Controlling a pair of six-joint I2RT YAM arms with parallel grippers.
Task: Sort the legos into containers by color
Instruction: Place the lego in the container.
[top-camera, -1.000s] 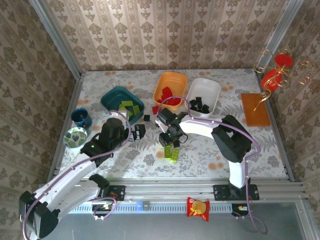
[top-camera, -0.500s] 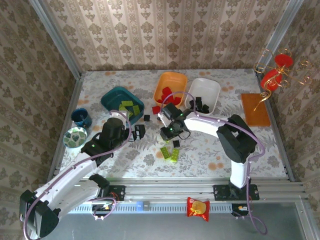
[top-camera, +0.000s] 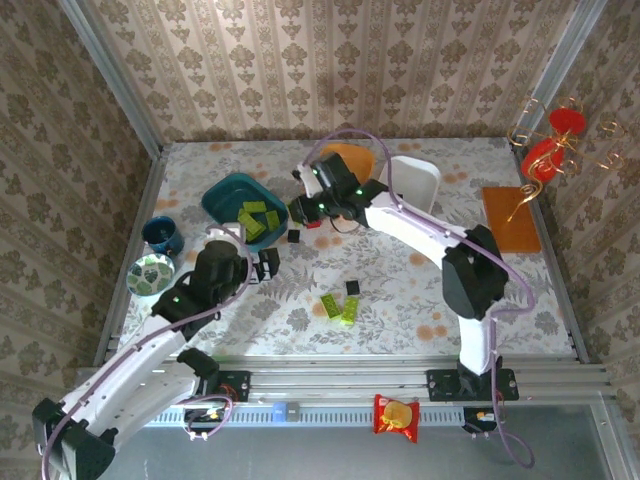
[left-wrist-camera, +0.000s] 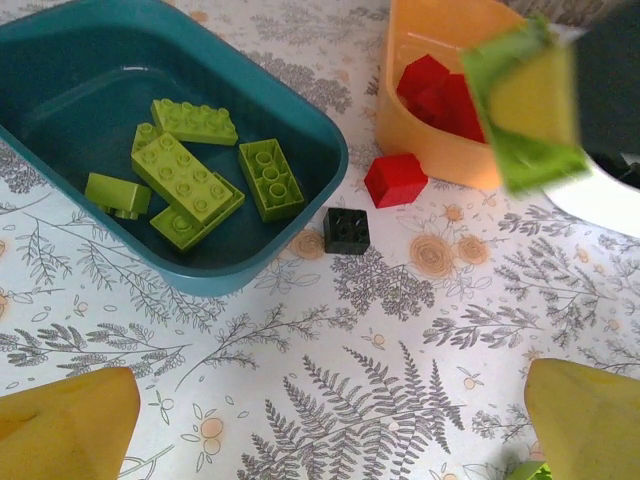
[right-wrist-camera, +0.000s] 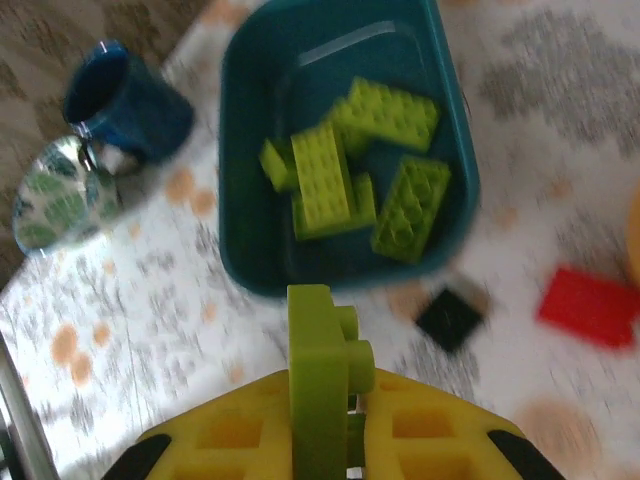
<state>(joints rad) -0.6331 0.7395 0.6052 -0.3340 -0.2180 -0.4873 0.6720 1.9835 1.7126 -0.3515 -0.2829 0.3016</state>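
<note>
Swinging up and left since a second ago, the right gripper (top-camera: 302, 209) is now hanging just right of the teal tub (top-camera: 222, 190), away from the loose bricks at centre frame.

At the bottom of the top view a snack packet (top-camera: 396, 415) is lying on the rail. Above it, two lime legos (top-camera: 340, 308) and a black lego (top-camera: 352, 287) are sitting on the table.

Left of centre the left gripper (top-camera: 266, 264) is hovering with its fingers spread wide, holding nothing. In its wrist view a black brick (left-wrist-camera: 346, 230) and a red brick (left-wrist-camera: 395, 180) are lying between the teal tub and the orange tub (left-wrist-camera: 440, 150).

At the left edge a green dish (top-camera: 150, 275) and a blue cup (top-camera: 162, 235) are standing.

Several lime bricks (left-wrist-camera: 185, 185) are resting in the teal tub. The right gripper is clenching a lime brick (right-wrist-camera: 318, 380) on edge.

Further up, the right arm is partly covering the orange tub and the white tub (top-camera: 425, 180).
</note>
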